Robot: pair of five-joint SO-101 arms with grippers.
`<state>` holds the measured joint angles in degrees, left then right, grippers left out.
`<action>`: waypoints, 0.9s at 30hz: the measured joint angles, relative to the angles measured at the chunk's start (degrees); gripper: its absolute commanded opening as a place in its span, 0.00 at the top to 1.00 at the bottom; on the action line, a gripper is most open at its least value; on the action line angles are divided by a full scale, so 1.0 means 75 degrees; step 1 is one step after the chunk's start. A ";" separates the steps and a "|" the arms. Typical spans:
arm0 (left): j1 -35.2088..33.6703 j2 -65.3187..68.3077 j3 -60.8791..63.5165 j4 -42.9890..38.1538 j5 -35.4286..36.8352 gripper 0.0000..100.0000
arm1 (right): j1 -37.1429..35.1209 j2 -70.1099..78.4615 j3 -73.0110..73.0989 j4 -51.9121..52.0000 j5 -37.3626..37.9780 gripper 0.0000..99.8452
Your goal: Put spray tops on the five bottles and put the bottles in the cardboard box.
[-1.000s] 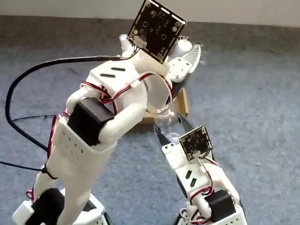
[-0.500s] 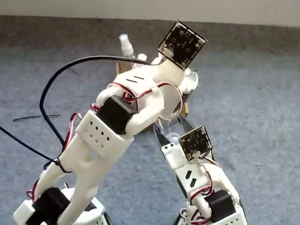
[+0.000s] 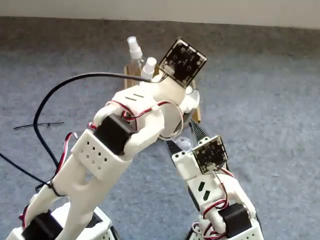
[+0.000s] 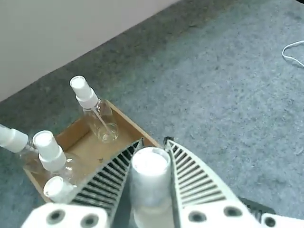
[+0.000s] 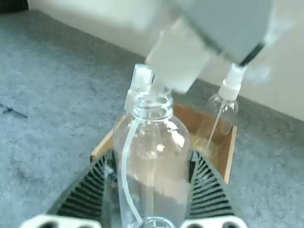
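My left claw [image 4: 153, 142] is clamping a white spray top [image 4: 150, 166] between both fingers, holding it just over the open neck of a clear bottle [image 5: 152, 142]. My right claw [image 5: 148, 159] is gripping that bottle upright in the air above the grey carpet [image 3: 270, 85], beside the near edge of the cardboard box [image 4: 127, 122], where capped bottles [image 4: 97, 114] are standing.

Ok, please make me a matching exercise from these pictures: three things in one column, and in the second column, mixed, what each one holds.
Column one:
1. left hand
2. right hand
3. cardboard box

Column two:
a. holds capped bottles
b. grips the uncapped bottle
c. grips a spray top

Pairs: 1-c, 2-b, 3-a.
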<state>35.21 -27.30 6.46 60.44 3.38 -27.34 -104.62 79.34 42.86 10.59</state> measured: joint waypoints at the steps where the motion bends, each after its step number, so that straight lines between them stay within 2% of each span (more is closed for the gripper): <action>1: 0.0000 -0.0164 0.0246 -0.0070 0.0000 0.99 | 0.0000 0.0000 0.0000 -0.0281 -0.0012 1.00; 4: -0.0129 -0.0727 0.0985 -0.0457 0.0000 0.98 | 0.0000 0.0023 0.0012 -0.0715 0.0012 1.00; 6: -0.0234 -0.1090 0.1371 -0.0703 0.0000 0.94 | -0.0012 0.0023 0.0012 -0.0809 0.0012 1.00; 9: -0.0387 -0.1512 0.1723 -0.0797 0.0000 0.87 | -0.0023 0.0023 0.0023 -0.0844 0.0012 1.00; 12: -0.0422 -0.1758 0.1899 -0.0797 -0.0012 0.86 | -0.0012 0.0023 0.0023 -0.0879 -0.0188 1.00; 17: -0.0457 -0.1934 0.1922 -0.0738 0.0000 0.86 | 0.0340 0.0012 0.0012 -0.0973 -0.0785 1.00; 22: -0.0469 -0.1946 0.1348 -0.0422 -0.0012 0.86 | 0.0504 0.0012 0.0000 -0.1008 -0.0903 1.00; 27: -0.0469 -0.1946 0.0574 -0.0188 -0.0422 0.86 | 0.0551 0.0012 0.0000 -0.1020 -0.0903 1.00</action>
<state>31.69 -41.89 10.77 59.03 0.22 -23.21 -104.53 79.34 35.21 3.82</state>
